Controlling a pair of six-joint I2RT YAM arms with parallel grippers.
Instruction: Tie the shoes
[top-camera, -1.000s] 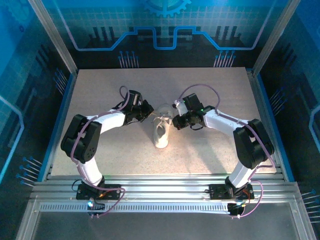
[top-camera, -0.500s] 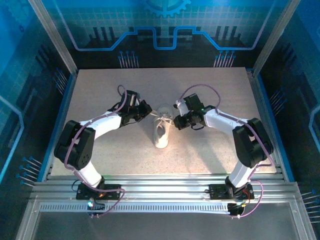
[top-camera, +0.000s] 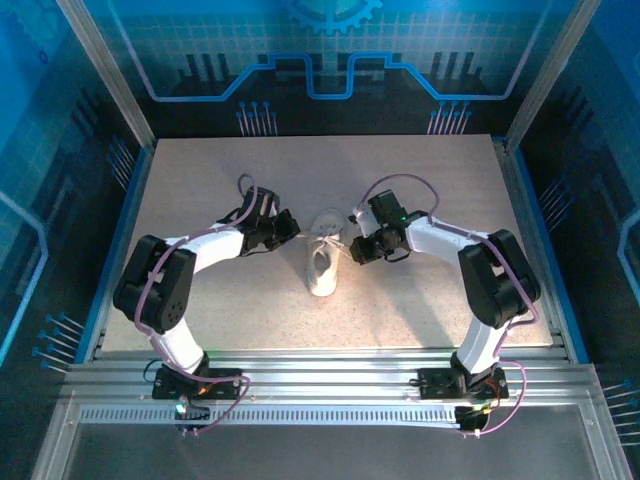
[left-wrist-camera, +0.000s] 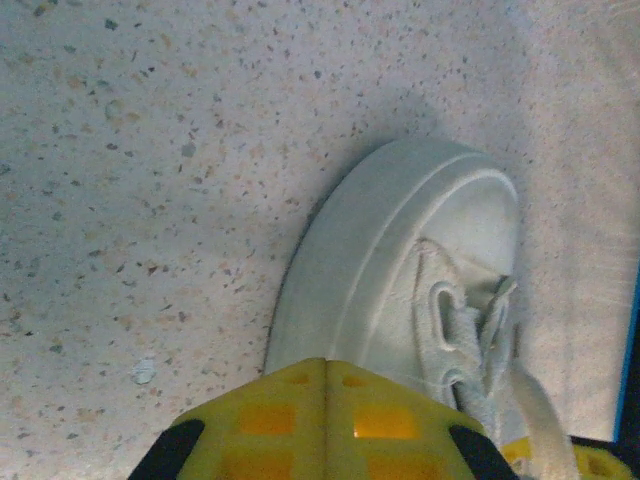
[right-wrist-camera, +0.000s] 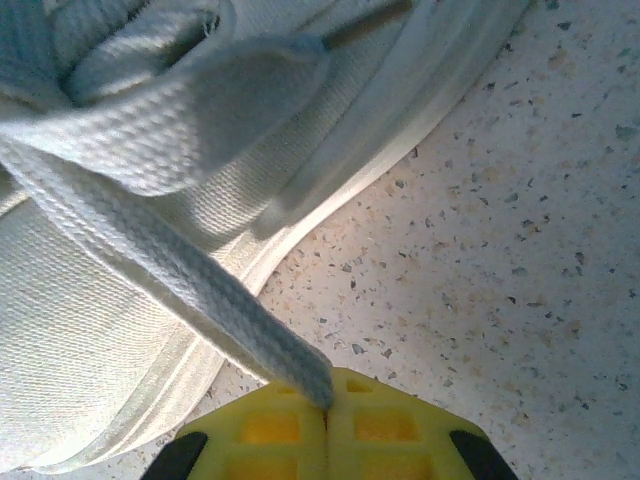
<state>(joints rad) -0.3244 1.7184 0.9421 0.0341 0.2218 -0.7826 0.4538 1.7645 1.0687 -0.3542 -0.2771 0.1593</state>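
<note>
Sneaker (top-camera: 322, 268): set mid-table (top-camera: 420, 180) between both claws; judged light and easily dragged by a lace pull.
Right gripper (right-wrist-camera: 327, 400): pressed together on a lace (right-wrist-camera: 180, 270), drawn taut from the eyelets.
Lace: flat, woven and soft; judged limp, so best pinched near its free end.
Left gripper (left-wrist-camera: 325, 375): pads are pressed together just beside the sneaker's left flank; whether anything is held cannot be told.

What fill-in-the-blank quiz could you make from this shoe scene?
1. The right gripper is ____ on a lace.
2. The sneaker is coloured ____.
3. In the top view, the sneaker lies ____ the left gripper and the right gripper.

Missing words: shut; white; between.
</note>
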